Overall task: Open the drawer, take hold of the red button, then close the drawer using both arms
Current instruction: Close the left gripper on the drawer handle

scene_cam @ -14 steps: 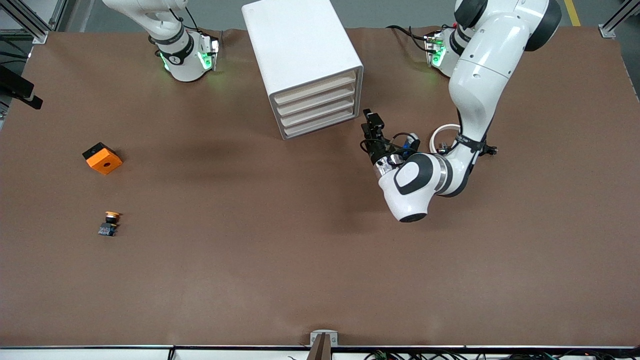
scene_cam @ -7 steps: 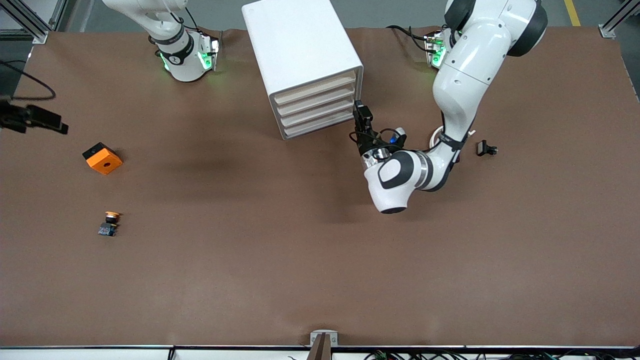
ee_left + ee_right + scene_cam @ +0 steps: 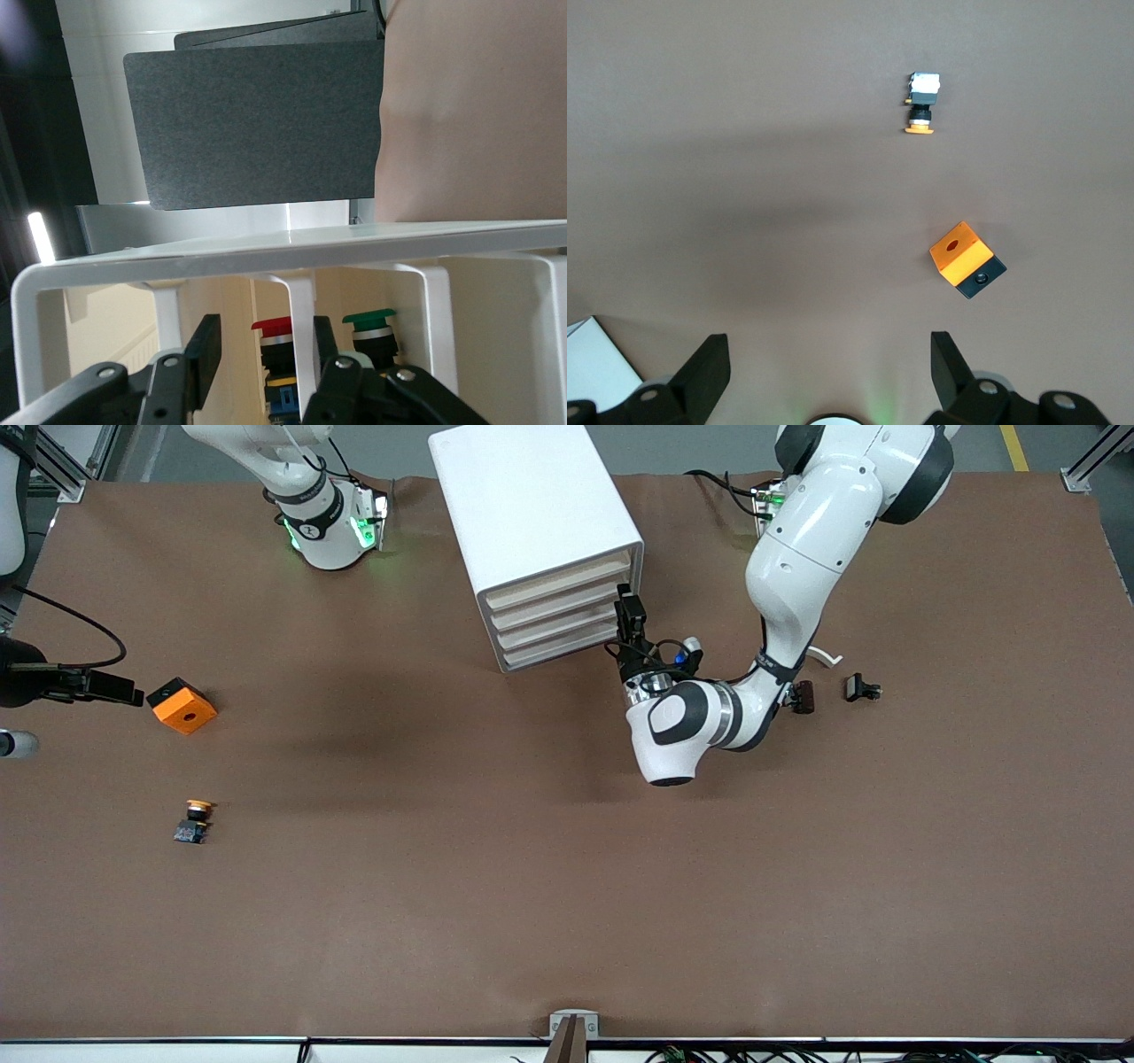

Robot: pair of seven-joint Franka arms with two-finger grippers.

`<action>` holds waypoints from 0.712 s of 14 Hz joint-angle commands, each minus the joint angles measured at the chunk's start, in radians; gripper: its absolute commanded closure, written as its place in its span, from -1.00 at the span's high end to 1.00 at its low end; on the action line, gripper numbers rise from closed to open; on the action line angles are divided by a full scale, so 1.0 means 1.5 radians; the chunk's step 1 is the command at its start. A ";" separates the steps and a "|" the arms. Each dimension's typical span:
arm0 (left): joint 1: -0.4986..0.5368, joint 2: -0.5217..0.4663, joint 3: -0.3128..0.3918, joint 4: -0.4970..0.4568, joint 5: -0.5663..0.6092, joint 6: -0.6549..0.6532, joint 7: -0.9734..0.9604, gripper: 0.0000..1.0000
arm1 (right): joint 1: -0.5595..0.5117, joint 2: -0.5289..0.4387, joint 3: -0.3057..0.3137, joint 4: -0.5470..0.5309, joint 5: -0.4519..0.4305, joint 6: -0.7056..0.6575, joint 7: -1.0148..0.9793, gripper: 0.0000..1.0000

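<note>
Front view, drawer unit: a white cabinet (image 3: 540, 531) with four cream drawer fronts stands on the brown table (image 3: 567, 912), between the two arm bases.
Front view, left gripper: the left gripper (image 3: 627, 618) sits right at the drawer fronts, at the corner toward the left arm's end of the table.
Front view, right gripper: the right gripper (image 3: 106, 688) hangs over the table just beside the orange cube (image 3: 182, 705).
Front view, other things: a yellow-capped button (image 3: 194, 821) lies nearer the camera than the cube; two small dark parts (image 3: 861, 688) lie toward the left arm's end.
Left wrist view, left jaws: part open, set either side of a white upright bar of the cabinet front (image 3: 301, 345), not clamped on anything.
Left wrist view, button: the red-capped button (image 3: 276, 341) stands inside the cabinet, past the bars, beside a green-capped button (image 3: 372, 332).
Right wrist view, right jaws: spread wide and empty, with fingertips (image 3: 709, 367) above bare table; the cube and yellow-capped button lie below, well apart.
</note>
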State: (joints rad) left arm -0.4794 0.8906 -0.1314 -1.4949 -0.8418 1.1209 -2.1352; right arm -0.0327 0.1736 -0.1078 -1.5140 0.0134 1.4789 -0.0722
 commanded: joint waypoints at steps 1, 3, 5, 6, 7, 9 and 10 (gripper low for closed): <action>-0.015 0.006 0.002 0.003 -0.018 0.001 -0.011 -0.02 | -0.015 0.003 0.003 0.011 0.002 0.000 -0.009 1.00; -0.014 0.007 0.002 0.006 -0.017 0.019 -0.011 -0.01 | -0.009 0.007 0.003 0.013 -0.012 0.003 0.000 1.00; -0.015 0.008 0.003 0.006 -0.016 0.027 -0.010 -0.01 | -0.007 0.007 0.003 0.018 -0.017 0.005 0.018 1.00; -0.015 0.008 0.003 0.005 -0.017 0.031 -0.011 -0.01 | -0.005 0.007 0.005 0.019 -0.017 0.005 0.038 1.00; -0.020 0.008 0.003 0.004 -0.016 0.031 -0.012 -0.01 | -0.001 0.006 0.006 0.019 -0.016 0.004 0.064 1.00; -0.027 0.007 0.003 0.002 -0.017 0.031 -0.012 -0.01 | -0.003 0.006 0.006 0.016 -0.004 0.024 0.077 1.00; -0.034 0.007 0.002 0.000 -0.017 0.030 -0.012 -0.01 | -0.003 0.006 0.006 0.015 -0.004 0.032 0.078 1.00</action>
State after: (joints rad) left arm -0.5081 0.8973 -0.1311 -1.4947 -0.8474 1.1603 -2.1352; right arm -0.0340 0.1738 -0.1030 -1.5081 0.0054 1.5122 0.0156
